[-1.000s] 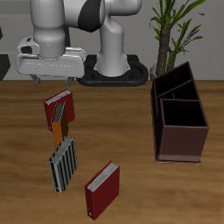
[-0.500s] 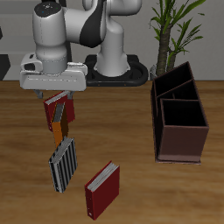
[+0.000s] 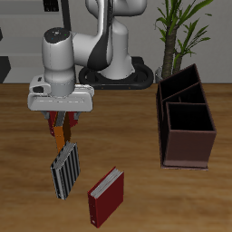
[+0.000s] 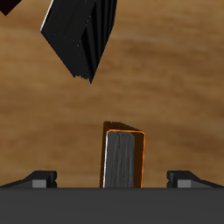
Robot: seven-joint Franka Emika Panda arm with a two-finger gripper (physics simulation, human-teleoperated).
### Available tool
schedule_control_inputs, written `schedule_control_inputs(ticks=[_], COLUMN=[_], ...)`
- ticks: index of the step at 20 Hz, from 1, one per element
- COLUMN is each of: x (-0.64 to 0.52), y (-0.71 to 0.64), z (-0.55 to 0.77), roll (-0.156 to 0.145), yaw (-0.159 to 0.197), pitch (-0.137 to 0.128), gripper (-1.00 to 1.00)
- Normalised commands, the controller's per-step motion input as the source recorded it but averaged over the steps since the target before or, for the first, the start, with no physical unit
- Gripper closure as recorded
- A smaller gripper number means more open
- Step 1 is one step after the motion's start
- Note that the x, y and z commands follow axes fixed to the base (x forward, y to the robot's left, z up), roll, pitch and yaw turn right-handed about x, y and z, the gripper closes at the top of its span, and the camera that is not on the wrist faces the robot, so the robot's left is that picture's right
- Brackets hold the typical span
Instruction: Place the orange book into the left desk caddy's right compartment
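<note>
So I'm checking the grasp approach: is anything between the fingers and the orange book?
Nothing visible. The gripper is open, directly above the upright orange book, which sits centred between the fingers; the striped book lies clear.

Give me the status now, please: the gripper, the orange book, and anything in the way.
Gripper open above orange book, fingers either side, not closed. Striped book beside it. Left desk caddy unobstructed.

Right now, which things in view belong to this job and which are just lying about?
Job: orange book, left desk caddy, gripper above the book.
Lying about: striped book, dark red book near the front edge, potted plant.
</note>
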Motion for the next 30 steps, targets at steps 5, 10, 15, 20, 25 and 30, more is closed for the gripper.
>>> schedule_control_inputs(ticks=[5,10,15,20,25,30], x=[0.05,0.04,-0.09,-0.10,-0.14,-0.18], y=[0.08,-0.09,0.15,0.49,0.63,0.77], z=[-0.50,-0.25,0.43,0.68,0.65,0.62], roll=[0.018,-0.006,0.002,0.036,0.005,0.002], yaw=[0.000,-0.085,-0.039,-0.084,-0.069,-0.011], pitch=[0.048,0.045,-0.060,-0.049,0.000,-0.003], gripper=[-1.00,1.00,1.00,1.00,1.00,1.00])
